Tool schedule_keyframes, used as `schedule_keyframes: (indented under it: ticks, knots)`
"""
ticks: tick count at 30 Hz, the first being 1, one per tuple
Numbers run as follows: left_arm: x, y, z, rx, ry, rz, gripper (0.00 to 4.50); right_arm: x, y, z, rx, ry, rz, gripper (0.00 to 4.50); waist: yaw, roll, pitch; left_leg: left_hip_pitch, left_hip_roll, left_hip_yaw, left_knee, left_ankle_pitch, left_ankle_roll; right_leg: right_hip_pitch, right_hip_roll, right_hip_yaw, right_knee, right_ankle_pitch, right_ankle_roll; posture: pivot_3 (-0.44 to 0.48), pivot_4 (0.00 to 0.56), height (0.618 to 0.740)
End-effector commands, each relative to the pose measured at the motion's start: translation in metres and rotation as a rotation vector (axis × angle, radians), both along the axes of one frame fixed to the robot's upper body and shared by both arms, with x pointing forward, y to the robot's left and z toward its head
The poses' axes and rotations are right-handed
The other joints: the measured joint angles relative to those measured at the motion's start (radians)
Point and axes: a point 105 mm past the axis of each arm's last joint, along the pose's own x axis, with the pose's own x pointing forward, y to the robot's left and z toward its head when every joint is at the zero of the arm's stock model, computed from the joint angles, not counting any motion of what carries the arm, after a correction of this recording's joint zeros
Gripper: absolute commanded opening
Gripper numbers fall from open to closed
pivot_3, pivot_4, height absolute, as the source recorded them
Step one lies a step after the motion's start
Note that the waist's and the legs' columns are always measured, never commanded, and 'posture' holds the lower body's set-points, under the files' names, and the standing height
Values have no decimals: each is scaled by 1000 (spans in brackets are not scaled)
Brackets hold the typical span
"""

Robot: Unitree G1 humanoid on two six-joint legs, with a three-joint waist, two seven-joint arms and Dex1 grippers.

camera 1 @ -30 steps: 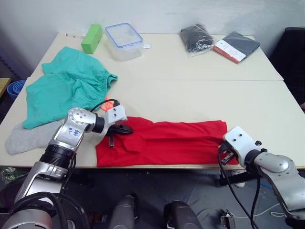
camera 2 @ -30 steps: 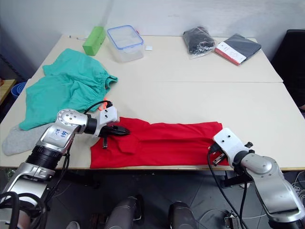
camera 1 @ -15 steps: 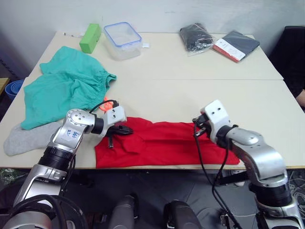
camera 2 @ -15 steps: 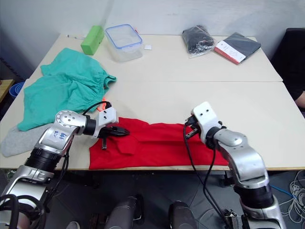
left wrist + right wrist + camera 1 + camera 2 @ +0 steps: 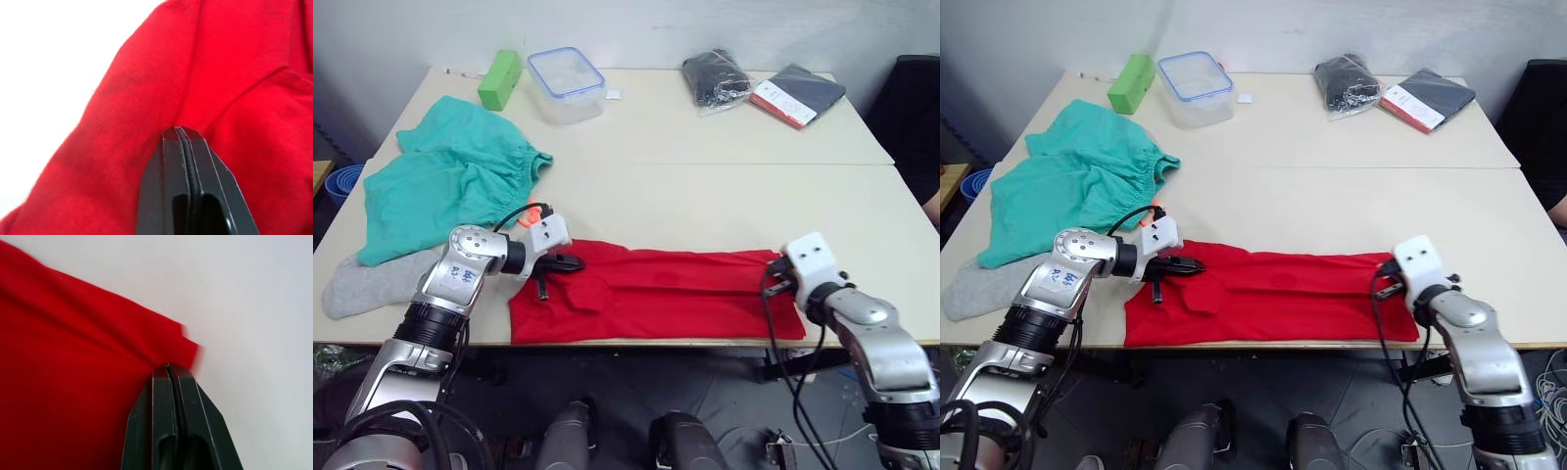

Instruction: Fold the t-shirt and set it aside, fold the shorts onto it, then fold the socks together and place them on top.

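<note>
the t-shirt [image 5: 656, 294] lies along the near edge of the table [image 5: 724, 186], folded into a long red band that runs from my left side to my right. i use it as my landmark.

my left gripper [image 5: 570, 263] sits on the t-shirt's left end, at its far edge. in the left wrist view its 2 black fingers [image 5: 183, 156] are pressed flat together with red cloth bunched at their tips, so i am pinching the t-shirt there. a small fold of cloth lies just toward me from that pinch.

my right gripper [image 5: 1383, 287] is at the t-shirt's right end, at the far corner. in the right wrist view its fingers [image 5: 168, 382] are also closed tight, with the red corner right at the tips and bare table beyond it, but i am not holding the t-shirt here, only sweeping over it to smooth it.

the shorts [image 5: 445, 186] are spread out beyond the t-shirt's left end, farther back on the table, with the orange drawstring [image 5: 530, 216] showing just behind my left wrist. the socks [image 5: 367, 282] lie as a grey heap left of the t-shirt, touching the near edge of the shorts.

well behind the t-shirt, at the table's far side, stand a green block [image 5: 500, 78], a clear box with a blue rim [image 5: 566, 82], a black bag [image 5: 720, 76] and a dark booklet [image 5: 800, 92].
</note>
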Motion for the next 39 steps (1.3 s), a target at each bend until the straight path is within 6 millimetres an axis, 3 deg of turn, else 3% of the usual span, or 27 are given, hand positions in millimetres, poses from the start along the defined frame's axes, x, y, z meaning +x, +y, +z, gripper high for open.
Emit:
schedule_keyframes:
  ticks: [1, 5, 11, 15, 19, 25, 26, 33, 39]
  knots:
    - [-1, 2, -2, -23, 15, 22, 28, -9, 5, 38, 102, -135, 79, 0, -1, 1, 0, 0, 0, 0, 0, 0, 0, 0, 0, 0, 0, 0, 0, 0, 150, 740]
    - [-6, -1, 16, -73, 17, -35, 198, -27, 24, 60, 138, -147, 238, 0, 1, 1, 1, -1, 0, 0, -1, 0, 0, -1, 0, 0, 0, 0, 0, 0, 150, 740]
    - [-26, -13, 44, -122, 39, -205, 1903, -40, 43, 66, 151, -117, 328, 0, 1, 1, 1, -2, 0, -1, -1, 0, 0, -1, 0, 0, -2, 0, 0, 0, 150, 740]
    - [-36, -24, 63, -169, 47, -304, 3145, -47, 54, 69, 191, -111, 373, 859, 2, 1, 1, -2, 0, 0, -1, 0, 0, -1, 0, 0, -3, 0, 0, 0, 150, 740]
    - [-38, -33, 73, -176, 38, -361, 4459, -52, 57, 66, 175, -99, 381, 2246, 3, 1, 1, -2, 0, -1, -1, 0, 0, -1, 0, 0, -3, 0, 0, 0, 150, 740]
    - [-49, -48, 91, -242, 21, -461, 4500, -38, 47, 63, 111, -82, 337, 4316, 0, 1, 1, -2, 0, -1, -1, 0, 0, -1, 0, 0, -3, 0, 0, 0, 150, 740]
    - [-52, -50, 94, -255, 15, -476, 4500, -34, 46, 62, 98, -69, 334, 4468, -1, 1, 1, -2, 0, 0, -1, 0, 0, -1, 1, 0, -3, 0, 0, 0, 150, 740]
    - [-66, -59, 106, -309, -20, -537, 4500, 3, 44, 36, 35, 79, 327, 4468, 1, 1, 1, -2, 0, 0, -1, 1, 0, -1, 1, 1, -3, 0, 0, 0, 150, 740]
    - [-64, -56, 105, -302, -70, -479, 4500, 24, 44, 7, 3, 202, 312, 4468, 1, 2, 1, -2, 0, 0, 0, 1, 0, -1, 1, 0, -3, 0, 0, 0, 150, 740]
